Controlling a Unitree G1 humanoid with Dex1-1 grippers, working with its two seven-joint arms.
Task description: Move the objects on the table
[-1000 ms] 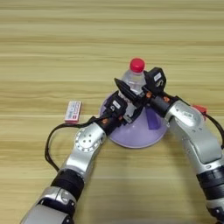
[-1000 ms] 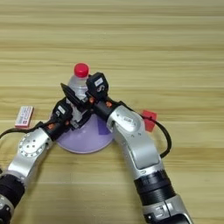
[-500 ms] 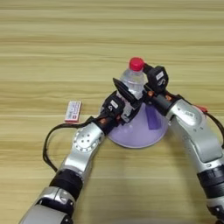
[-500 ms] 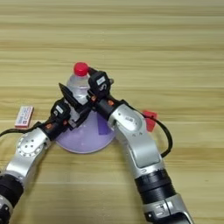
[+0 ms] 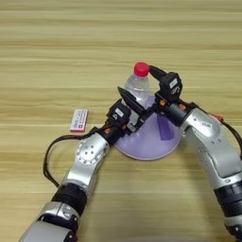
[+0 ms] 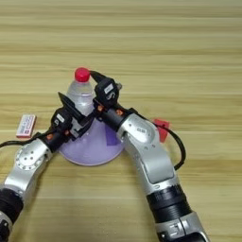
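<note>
A: Where the two arms meet at the bottle (image 5: 138, 90), how much of it can you make out?

B: Only the red cap (image 5: 141, 69) and the clear shoulders. The lower body is hidden behind the left gripper (image 5: 128, 105) and the right gripper (image 5: 158, 80), so I cannot tell for sure whether its base sits on the plate (image 5: 150, 140), though it stands upright at the plate's far edge.

A: What are the grippers doing?

B: The left one is low at the bottle's left side, but I cannot tell whether it is spread or pinched. The right one has one finger (image 5: 156, 72) reaching to just beside the cap on the bottle's right; its other finger crosses in front of the bottle's lower left, so it is spread.

A: And the rest?

B: The plate is round, smooth and lilac, with a darker purple patch on its right part. The pack (image 5: 79, 120) is flat and white with red edges, lying well left of the bottle. The cube (image 6: 160, 129) is red and mostly hidden behind the right forearm, to the bottle's right. The table (image 5: 56, 47) is light-brown wood with grain running across.

A: Anything cut off?

B: Both arms run out of the lower edge.
</note>
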